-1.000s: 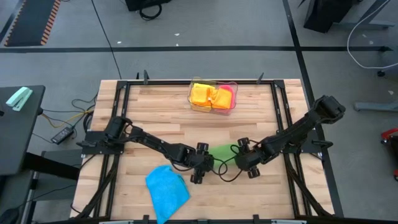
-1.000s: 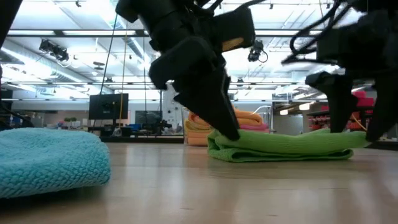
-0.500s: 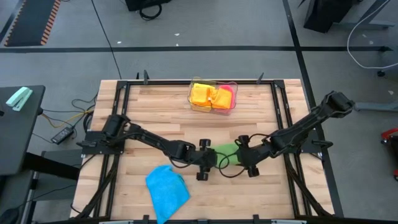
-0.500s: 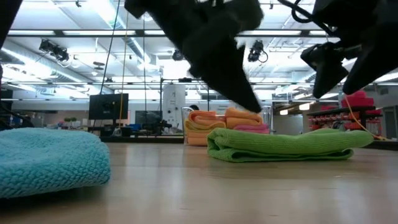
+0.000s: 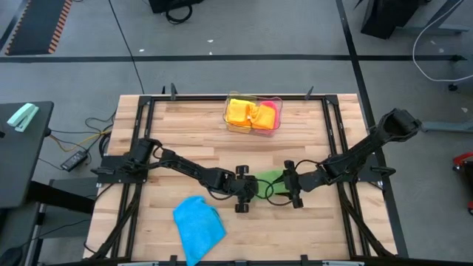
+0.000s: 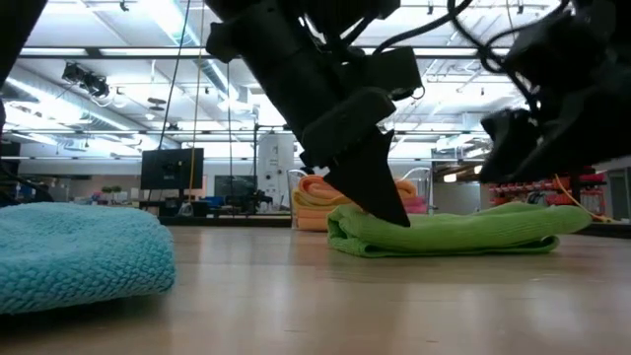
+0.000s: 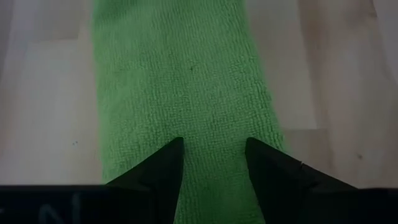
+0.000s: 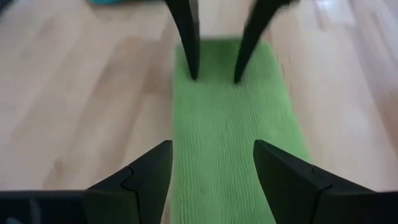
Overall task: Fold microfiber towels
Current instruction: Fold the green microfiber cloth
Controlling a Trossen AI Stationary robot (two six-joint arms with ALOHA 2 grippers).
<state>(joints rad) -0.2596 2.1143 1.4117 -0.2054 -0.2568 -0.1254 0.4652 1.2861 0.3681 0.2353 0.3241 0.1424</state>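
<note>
A green microfiber towel (image 5: 270,177), folded into a narrow strip, lies flat on the wooden table between my two grippers. My left gripper (image 7: 211,146) is partly closed and slants down onto the strip's left end (image 6: 345,232). In the right wrist view its two fingers (image 8: 189,68) stand on the towel's far end. My right gripper (image 8: 211,149) is open and hovers above the strip's right end (image 6: 552,222), clear of it. A blue towel (image 5: 198,225) lies bunched near the front left. My left gripper has its partly closed fingertips (image 6: 394,212) down on the green towel's top surface near the left end (image 7: 208,124). They slant in from the table's left and point along the strip. The towel lies flat on the table; its left end is most likely pinched between the fingers.
A clear tray (image 5: 275,103) at the table's far edge holds folded orange, yellow and pink towels. Black frame rails (image 5: 140,148) run along the table's sides. Bare wood lies in front of the green towel and to the right of the blue one.
My left gripper lifted slightly, went a little toward the table's right, and came down again on the green towel's left end. My right gripper rose off the towel's right end and tipped flatter. The green towel has stayed as it was.
</note>
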